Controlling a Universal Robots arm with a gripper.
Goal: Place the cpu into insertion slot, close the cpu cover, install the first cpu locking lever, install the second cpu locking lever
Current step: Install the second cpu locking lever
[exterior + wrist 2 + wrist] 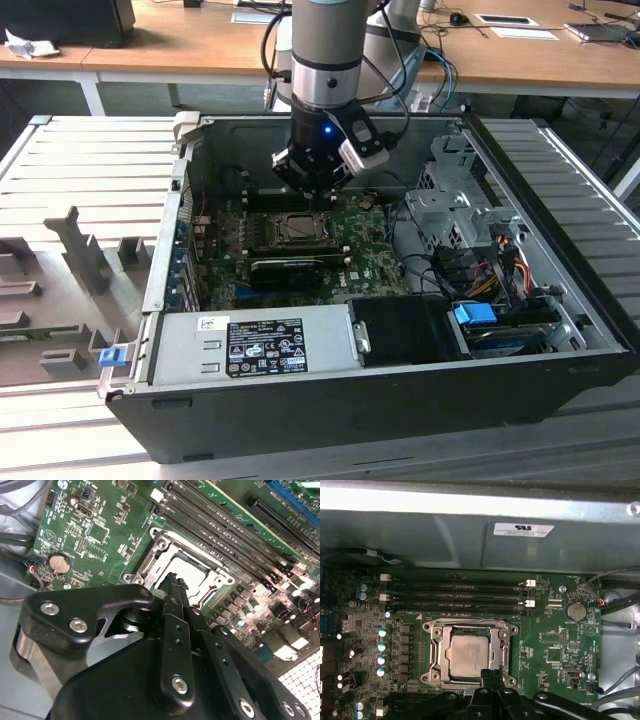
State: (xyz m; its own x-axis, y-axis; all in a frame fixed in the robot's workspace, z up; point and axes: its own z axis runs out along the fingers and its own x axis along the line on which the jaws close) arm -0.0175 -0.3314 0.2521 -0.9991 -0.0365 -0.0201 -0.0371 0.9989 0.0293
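Note:
The cpu (469, 655), a grey-topped square chip, lies flat in the insertion slot (431, 676) on the green board. The cpu cover (436, 650), a thin metal frame, lies down around it, and the chip shows through its window. My gripper (492, 672) is shut with nothing between its fingers, and its tips are at the socket's rim beside the chip. In the second wrist view the closed gripper (173, 581) hangs just over the edge of the cpu (195, 572). In the exterior view my gripper (312, 188) hovers low over the insertion slot (297, 228) inside the open case.
Black memory slots (460, 597) run along both sides of the socket. A long black expansion card (287, 268) lies in front of it. The power supply (250, 345) fills the case's front. Cables and a drive cage (470, 230) stand at the exterior view's right.

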